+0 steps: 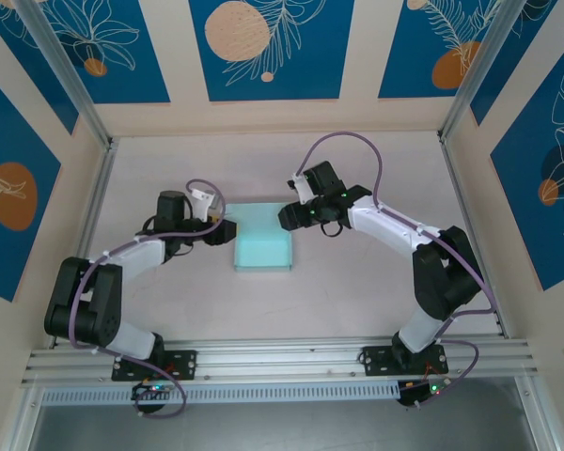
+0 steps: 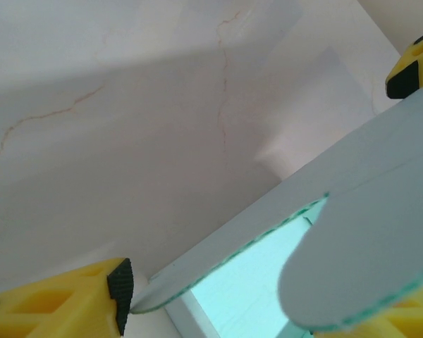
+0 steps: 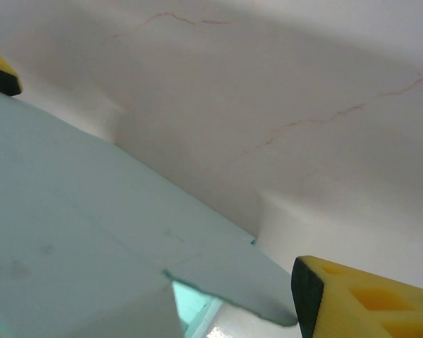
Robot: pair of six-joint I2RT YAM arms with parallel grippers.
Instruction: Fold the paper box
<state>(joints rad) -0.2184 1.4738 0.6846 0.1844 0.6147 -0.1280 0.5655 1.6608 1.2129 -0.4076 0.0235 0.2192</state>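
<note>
Paper box flanked by two end effectors, shown from above and from each wrist.

Left end effector: the yellow fingers with black pads stand partly open, with pale card between them. The lower pad meets the rounded tip of a side flap. Whether the pads press on the card cannot be told.

Right end effector: the jaws are likewise partly open and straddle the card. The tip of a flap reaches the lower pad, and a firm grip cannot be confirmed.

The box, of mint-blue card, lies at mid-table between the two end effectors. Its slightly longer axis runs from the arm bases toward the far wall, with the left end effector at its left edge and the right at its far right corner.

The table is pale with thin brownish veins. The surrounding wall panels are blue with orange discs and white leaf outlines.
</note>
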